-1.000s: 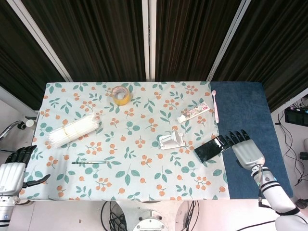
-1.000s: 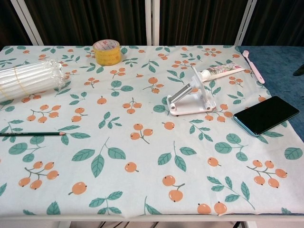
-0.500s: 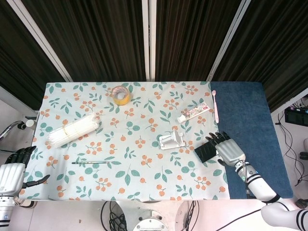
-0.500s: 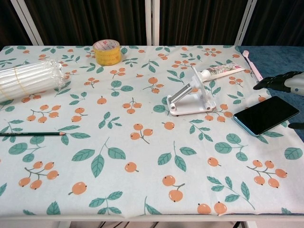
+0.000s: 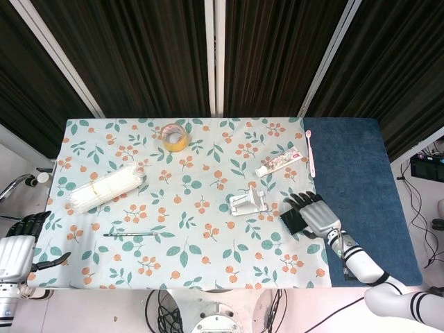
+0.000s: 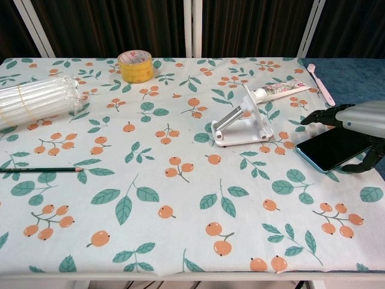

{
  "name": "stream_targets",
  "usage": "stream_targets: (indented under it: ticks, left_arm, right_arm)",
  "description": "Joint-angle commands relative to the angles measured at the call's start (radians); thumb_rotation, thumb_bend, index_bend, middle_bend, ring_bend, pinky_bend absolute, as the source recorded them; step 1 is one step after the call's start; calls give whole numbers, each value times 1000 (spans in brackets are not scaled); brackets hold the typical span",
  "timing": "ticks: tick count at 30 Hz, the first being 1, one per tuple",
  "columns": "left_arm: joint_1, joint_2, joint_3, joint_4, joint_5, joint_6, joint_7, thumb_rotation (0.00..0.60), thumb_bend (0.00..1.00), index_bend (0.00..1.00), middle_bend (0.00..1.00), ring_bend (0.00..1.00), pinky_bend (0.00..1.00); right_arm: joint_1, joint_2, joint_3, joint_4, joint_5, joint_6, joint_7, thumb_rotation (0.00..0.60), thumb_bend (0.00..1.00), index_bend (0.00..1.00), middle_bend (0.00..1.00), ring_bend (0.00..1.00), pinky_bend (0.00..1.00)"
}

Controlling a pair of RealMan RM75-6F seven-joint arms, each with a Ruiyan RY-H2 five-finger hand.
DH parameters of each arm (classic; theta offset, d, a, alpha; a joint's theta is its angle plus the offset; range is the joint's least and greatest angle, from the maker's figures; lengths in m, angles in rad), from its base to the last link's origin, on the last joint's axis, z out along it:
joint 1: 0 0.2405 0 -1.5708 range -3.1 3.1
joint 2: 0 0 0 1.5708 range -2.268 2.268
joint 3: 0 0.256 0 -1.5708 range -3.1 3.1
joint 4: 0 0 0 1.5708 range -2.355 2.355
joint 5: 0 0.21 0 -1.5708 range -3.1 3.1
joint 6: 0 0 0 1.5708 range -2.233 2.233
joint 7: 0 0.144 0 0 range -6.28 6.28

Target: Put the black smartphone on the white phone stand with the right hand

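Down at the phone (image 6: 329, 149), the right hand (image 6: 355, 120) has its fingers spread, gripping nothing. That phone lies flat on the tabletop (image 6: 180, 198), near the stand (image 6: 240, 123). Left hand (image 5: 17, 250) hovers open at the tabletop's edge.

Smartphone (image 6: 329, 150) lies right of the stand (image 6: 240, 123), under the right hand (image 6: 355, 120).

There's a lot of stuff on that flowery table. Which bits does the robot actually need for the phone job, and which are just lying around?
Needed:
black smartphone, flat on the table
white phone stand, beside it
right hand, over the phone

Just lying about:
roll of tape
toothpaste tube
pink toothbrush
pencil
bundle of straws
left hand, off the table's edge
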Motion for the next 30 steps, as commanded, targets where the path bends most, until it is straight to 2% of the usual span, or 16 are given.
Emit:
stream_targets:
  ticks: [1,13,23,30]
  left_arm:
    - [0,-1,0,2,-1,-1,-2,318,61,101,134,124,214]
    - [0,8,1,-5,-6,-10,1,317,61,102,134,124,214]
    - [-8,10,1,-16,-14,-29,11,320,61,101,134,124,214]
    - [-10,15,1,-24,-21,-39,19,319,61,102,134,125,214]
  right_arm:
    - [5,-9,-1,8,-4,-3,13,600,159,0,0,0,0]
    - [21,-11,-10,25,-5,-19,49,600,176,116,0,0,0]
    - [24,-6,-13,27,-5,-12,66,600,176,295,0,0,0]
    - [23,-6,-16,33,-29,-2,119,600,177,364,0,0,0]
